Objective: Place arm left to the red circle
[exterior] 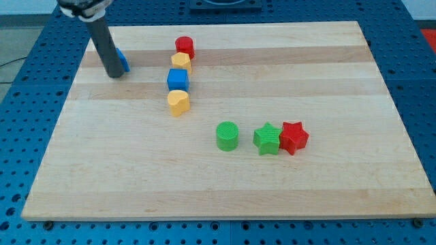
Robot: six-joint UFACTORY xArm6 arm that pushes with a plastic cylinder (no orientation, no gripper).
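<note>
The red circle block (184,46) stands near the view's top, left of centre, at the head of a short column of blocks. Below it come a yellow block (180,62), a blue cube (178,79) and a yellow heart-like block (178,103). My tip (115,74) rests on the board well to the view's left of the red circle and slightly lower. A blue block (122,60) is partly hidden behind the rod, touching it on its right side.
A green circle block (227,135), a green star (268,139) and a red star (293,137) sit in a row at the board's lower middle. The wooden board (327,75) lies on a blue perforated table.
</note>
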